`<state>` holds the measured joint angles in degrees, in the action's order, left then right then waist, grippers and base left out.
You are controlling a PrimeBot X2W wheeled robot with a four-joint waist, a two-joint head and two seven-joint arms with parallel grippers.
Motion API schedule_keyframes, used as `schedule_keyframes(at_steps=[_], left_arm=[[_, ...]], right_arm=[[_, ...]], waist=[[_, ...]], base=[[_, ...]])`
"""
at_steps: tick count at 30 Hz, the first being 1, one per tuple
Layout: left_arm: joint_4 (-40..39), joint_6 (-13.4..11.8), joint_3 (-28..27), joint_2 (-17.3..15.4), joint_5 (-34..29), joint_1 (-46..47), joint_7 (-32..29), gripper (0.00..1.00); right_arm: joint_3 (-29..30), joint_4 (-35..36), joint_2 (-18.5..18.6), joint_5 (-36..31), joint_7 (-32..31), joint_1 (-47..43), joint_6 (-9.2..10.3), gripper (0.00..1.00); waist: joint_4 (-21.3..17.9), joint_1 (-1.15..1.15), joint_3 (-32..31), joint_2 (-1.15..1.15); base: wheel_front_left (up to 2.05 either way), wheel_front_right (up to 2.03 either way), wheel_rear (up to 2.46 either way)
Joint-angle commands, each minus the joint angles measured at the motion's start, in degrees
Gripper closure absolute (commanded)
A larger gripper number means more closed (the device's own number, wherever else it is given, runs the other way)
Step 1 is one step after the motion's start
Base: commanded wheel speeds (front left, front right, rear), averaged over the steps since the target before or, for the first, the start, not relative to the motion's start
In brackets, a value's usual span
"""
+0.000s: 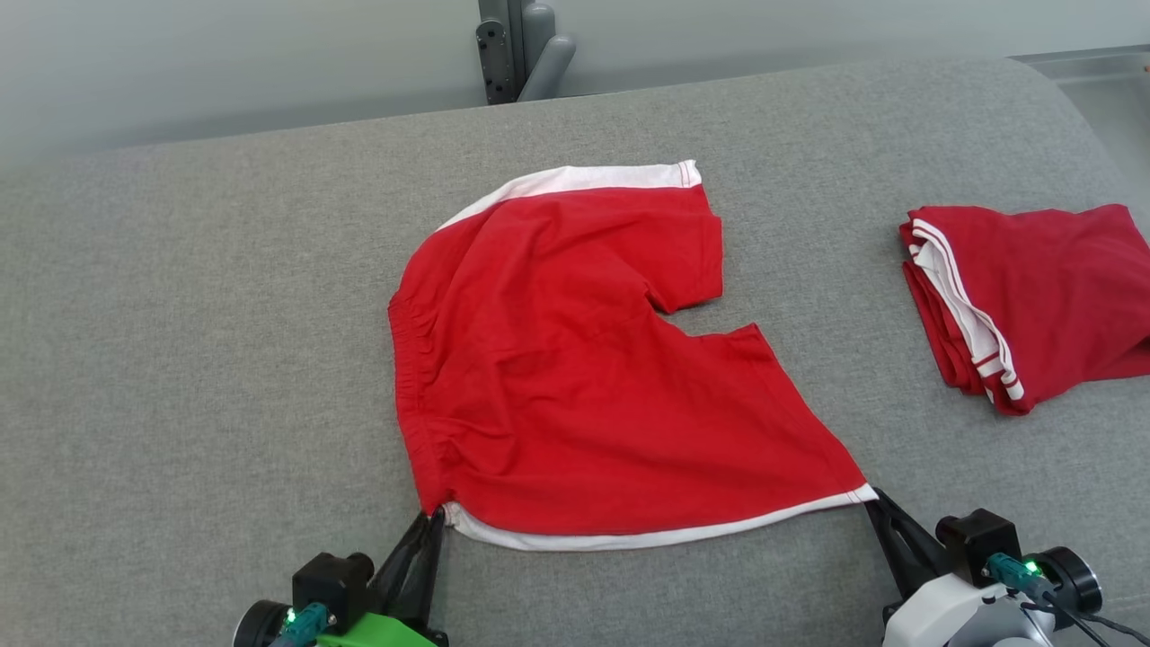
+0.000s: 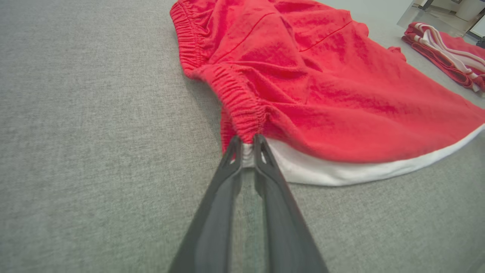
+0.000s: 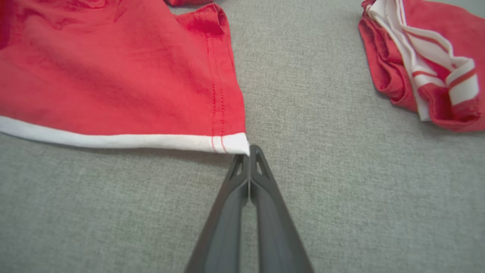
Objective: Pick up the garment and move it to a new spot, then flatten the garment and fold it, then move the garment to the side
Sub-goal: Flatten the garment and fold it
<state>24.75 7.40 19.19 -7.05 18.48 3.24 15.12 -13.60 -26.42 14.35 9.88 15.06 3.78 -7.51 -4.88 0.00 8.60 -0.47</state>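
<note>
Shorts (image 1: 575,359) flat mid-counter (image 1: 180,359). Left gripper (image 2: 248,142) narrow, pinching white hem at waistband corner. Right gripper (image 3: 251,149) closed, tips touching other hem corner; grip unclear. Folded pile (image 1: 1033,296) lies well apart, right.

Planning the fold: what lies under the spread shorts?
The shorts lie on a grey fabric surface. A white strip peeks out from under their near red edge. Anything else beneath is covered.

Red shorts (image 1: 575,377), white side stripes, spread flat; waistband left, legs right.
</note>
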Motion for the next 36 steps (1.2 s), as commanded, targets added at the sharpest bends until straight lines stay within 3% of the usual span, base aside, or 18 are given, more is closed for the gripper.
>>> schedule_keyframes(at_steps=[1,7,14,21,25,28,31,36], left_arm=[[-0.11,0.13,0.69,-0.69,0.74,0.06,-0.02,1.00],[-2.26,0.13,2.72,-2.04,2.60,-0.75,-0.01,1.00],[-8.75,0.13,3.57,-5.45,7.16,1.78,-0.01,1.00],[-15.01,0.02,4.71,-14.95,11.72,13.25,-0.08,1.00],[-19.71,0.00,6.09,-22.12,16.11,22.57,-6.02,1.00],[-21.77,0.00,5.39,-26.19,18.56,29.28,-10.78,1.00],[-21.55,0.00,5.49,-28.01,21.05,35.13,-15.47,1.00],[-19.01,0.00,7.19,-26.98,24.02,44.03,-20.66,1.00]], right_arm=[[0.42,-0.24,0.07,0.05,0.12,0.34,0.05,1.00],[2.73,1.30,-1.08,1.72,0.12,0.51,0.05,1.00],[6.20,8.83,-2.18,5.16,0.13,3.59,0.05,1.00],[7.34,17.27,0.51,7.49,0.13,12.98,0.06,1.00],[6.96,21.81,2.91,9.80,-0.34,19.15,0.07,1.00],[7.31,24.60,4.39,11.12,-2.51,24.07,0.09,1.00],[7.72,26.09,5.07,11.95,-5.71,28.40,0.09,1.00],[7.15,24.59,4.28,14.07,-11.23,36.60,0.08,1.00]], waist=[[0.34,0.00,-0.13,0.47],[1.88,0.00,-1.94,0.47],[3.16,0.00,-7.68,0.47],[3.22,0.00,-10.99,0.47],[3.09,0.00,-11.78,0.47],[3.31,0.00,-10.95,0.47],[3.53,0.00,-8.78,0.47],[4.10,0.00,1.33,0.47]], base=[[0.00,0.00,0.00],[0.00,0.00,0.00],[0.00,0.00,0.00],[0.00,0.00,0.00],[0.00,0.00,0.00],[0.00,0.00,0.00],[0.00,0.00,0.00],[0.00,0.00,0.00]])
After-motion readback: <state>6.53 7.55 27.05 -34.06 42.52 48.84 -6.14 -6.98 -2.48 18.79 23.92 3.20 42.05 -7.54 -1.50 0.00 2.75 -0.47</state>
